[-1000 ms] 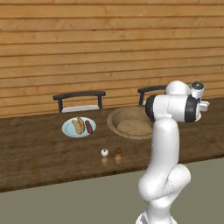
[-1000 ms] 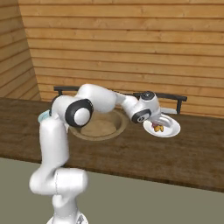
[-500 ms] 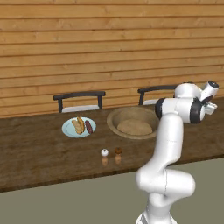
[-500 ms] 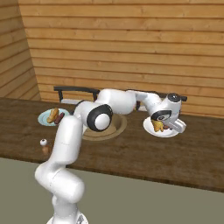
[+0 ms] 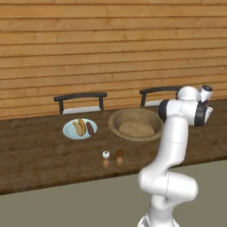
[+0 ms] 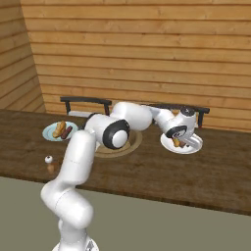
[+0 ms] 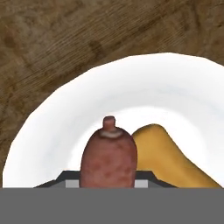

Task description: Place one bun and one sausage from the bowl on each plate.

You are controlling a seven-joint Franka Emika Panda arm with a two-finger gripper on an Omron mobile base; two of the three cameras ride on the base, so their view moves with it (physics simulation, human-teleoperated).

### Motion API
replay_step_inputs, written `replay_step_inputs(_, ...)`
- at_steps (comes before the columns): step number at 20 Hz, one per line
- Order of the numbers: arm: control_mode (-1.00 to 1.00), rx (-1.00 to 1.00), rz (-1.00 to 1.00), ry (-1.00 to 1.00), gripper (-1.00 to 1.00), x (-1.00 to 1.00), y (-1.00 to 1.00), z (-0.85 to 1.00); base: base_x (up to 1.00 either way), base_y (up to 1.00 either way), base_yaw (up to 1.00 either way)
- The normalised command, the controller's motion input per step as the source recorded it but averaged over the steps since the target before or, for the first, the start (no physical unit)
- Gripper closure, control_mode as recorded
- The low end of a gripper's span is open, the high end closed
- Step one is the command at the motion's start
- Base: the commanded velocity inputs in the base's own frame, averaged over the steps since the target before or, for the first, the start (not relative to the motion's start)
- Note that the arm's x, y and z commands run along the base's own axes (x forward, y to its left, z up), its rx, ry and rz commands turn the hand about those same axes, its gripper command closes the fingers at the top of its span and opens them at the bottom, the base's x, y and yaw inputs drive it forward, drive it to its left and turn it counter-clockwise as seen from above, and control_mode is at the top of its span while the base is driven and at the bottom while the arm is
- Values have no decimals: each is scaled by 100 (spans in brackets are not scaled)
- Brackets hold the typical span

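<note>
Wooden bowl (image 5: 135, 125), two plates (image 5: 80, 129) (image 6: 182, 143), each seemingly one bun, one sausage (image 7: 109, 158)

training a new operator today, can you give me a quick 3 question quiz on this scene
1. True or false: the gripper is shut on a sausage above the white plate.
2. What already lies on the pale blue plate? A) only a bun B) a bun and a sausage C) nothing
3. What lies on the white plate beside the held sausage?

Key
1. True: the sausage sticks out between the fingertips, over the plate.
2. B
3. A bun.
</note>
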Motion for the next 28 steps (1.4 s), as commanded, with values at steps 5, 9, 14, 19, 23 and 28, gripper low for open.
replay_step_inputs(5,-100,7,0,-2,-100,7,-21,-1,0,0,0)
replay_step_inputs(9,-100,0,0,0,-100,0,6,2,0,0,0)
replay_step_inputs(14,-100,1,1,-4,-100,-3,22,61,0,0,0)
replay_step_inputs(19,-100,-4,2,-32,-100,-68,70,100,0,0,0)
replay_step_inputs(23,-100,-38,11,-17,-100,-100,99,72,0,0,0)
replay_step_inputs(28,-100,-63,18,0,-100,-100,100,57,0,0,0)
